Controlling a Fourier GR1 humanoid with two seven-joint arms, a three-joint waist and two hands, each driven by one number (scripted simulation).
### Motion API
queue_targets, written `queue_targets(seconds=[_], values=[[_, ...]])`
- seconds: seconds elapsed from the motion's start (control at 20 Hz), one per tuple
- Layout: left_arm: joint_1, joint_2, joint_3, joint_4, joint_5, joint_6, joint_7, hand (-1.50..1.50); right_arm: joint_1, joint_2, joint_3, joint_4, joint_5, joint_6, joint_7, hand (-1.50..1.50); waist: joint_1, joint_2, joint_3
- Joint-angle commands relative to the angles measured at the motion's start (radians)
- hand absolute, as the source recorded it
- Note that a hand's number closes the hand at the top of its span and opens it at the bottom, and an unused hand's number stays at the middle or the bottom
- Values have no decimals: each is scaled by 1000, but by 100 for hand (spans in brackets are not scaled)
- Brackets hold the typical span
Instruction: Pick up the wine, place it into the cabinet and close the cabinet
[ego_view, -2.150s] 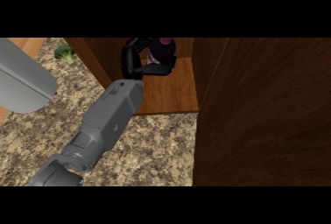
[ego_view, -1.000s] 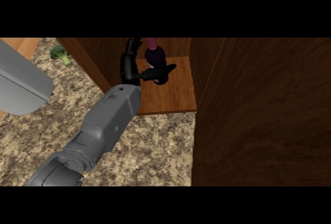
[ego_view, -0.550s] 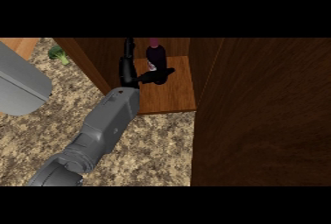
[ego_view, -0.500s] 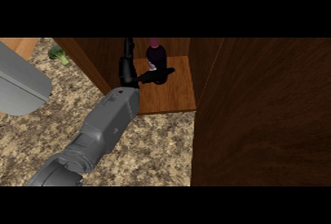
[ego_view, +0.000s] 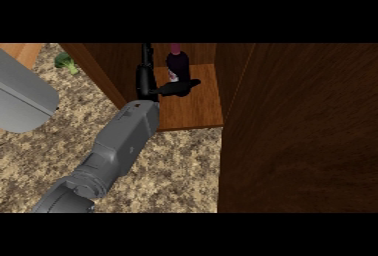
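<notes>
Wine (ego_view: 177, 64) stands upright on the wooden floor of the open cabinet (ego_view: 199, 107), toward its back, and we see the dark bottle from above with a pale label on its side. In the head view, our left hand (ego_view: 151, 82) is inside the cabinet just left of the bottle. Its fingers run straight up along the cabinet's left wall, spread away from the thumb, which sticks out to the right and lies in front of the bottle's base; we cannot tell whether the thumb touches the glass. Nothing is clamped in this hand. Our grey left forearm (ego_view: 122, 142) crosses the speckled worktop (ego_view: 170, 170) from the lower left and reaches over the cabinet floor's front edge.

The cabinet door (ego_view: 303, 130) stands open and fills the right side of the view as a tall dark wooden panel. At the worktop's far left corner lies a small green piece of broccoli (ego_view: 66, 62). A large grey rounded object shows at the left edge.
</notes>
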Motion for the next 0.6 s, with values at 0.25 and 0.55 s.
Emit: queue_targets(seconds=[0.25, 0.55], values=[[31, 11, 5, 16, -8, -96, -17, -150, -24, -6, -8, -14, -12, -5, 3, -150, 19, 5, -5], [63, 0, -2, 10, -2, -151, -37, -150, 4, 0, 6, -48, -7, -24, 26, -150, 29, -4, -4]])
